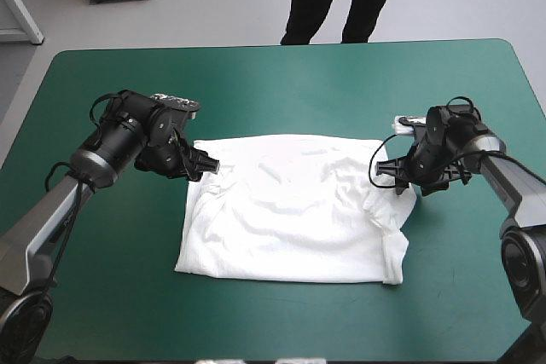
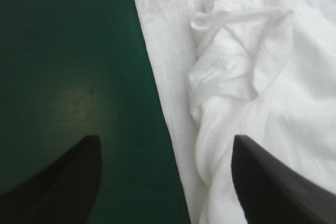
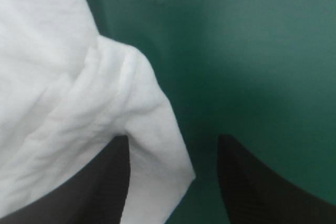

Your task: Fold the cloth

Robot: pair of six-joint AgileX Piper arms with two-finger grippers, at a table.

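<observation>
The white T-shirt (image 1: 290, 210) lies spread flat in the middle of the table, with a bunched sleeve at its right edge. My left gripper (image 1: 209, 166) is raised above the shirt's far left corner and stands open. In the left wrist view the gripper (image 2: 165, 140) straddles the T-shirt's (image 2: 252, 77) edge, one finger over the cover and one over a crumpled hemmed fold. My right gripper (image 1: 390, 178) is at the far right edge and is half open. In the right wrist view a rumpled corner of the T-shirt (image 3: 105, 103) reaches in between the gripper's (image 3: 172, 140) fingers.
The teal-green cover (image 1: 281, 83) shows on every side of the T-shirt, in a wide band toward the far edge and broad strips at the left and right. The near edge of the table lies a short way beyond the shirt's near hem.
</observation>
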